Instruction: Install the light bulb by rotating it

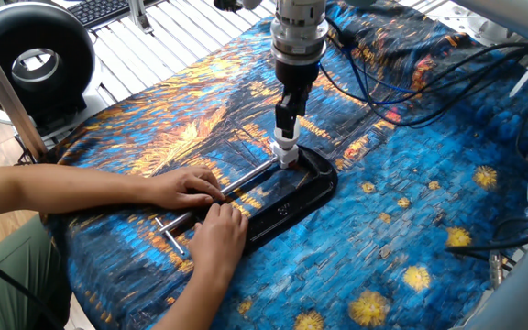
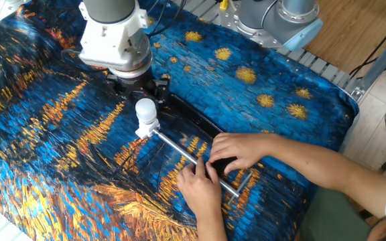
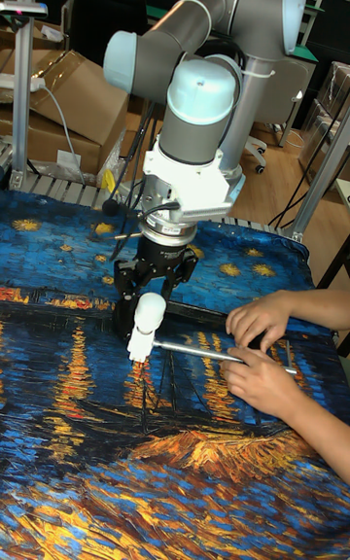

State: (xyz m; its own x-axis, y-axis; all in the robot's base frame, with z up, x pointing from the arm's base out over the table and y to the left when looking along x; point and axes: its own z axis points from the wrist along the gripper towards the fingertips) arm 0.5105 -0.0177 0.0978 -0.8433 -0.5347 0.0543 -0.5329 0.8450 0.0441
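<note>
The light bulb point(image 2: 146, 110), small and frosted white, stands upright on a white socket base point(image 2: 143, 129) at the end of the black C-clamp point(image 1: 287, 203). It also shows in one fixed view as the bulb point(image 1: 287, 147) and in the tall view as the bulb point(image 3: 148, 313). My gripper point(image 2: 141, 90) hangs straight over it, open, its fingers point(image 3: 122, 299) spread wider than the globe and apart from it. From the side, the gripper point(image 1: 286, 126) looks narrow, a finger reaching down in front of the bulb's upper part.
A person's two hands point(image 1: 200, 206) press on the clamp's steel screw rod point(image 2: 179, 148) at the near end. The table is covered by a blue and orange painted cloth point(image 1: 401, 211). Black cables point(image 1: 383, 92) trail behind the arm. A black ring light point(image 1: 30, 64) stands at the far left.
</note>
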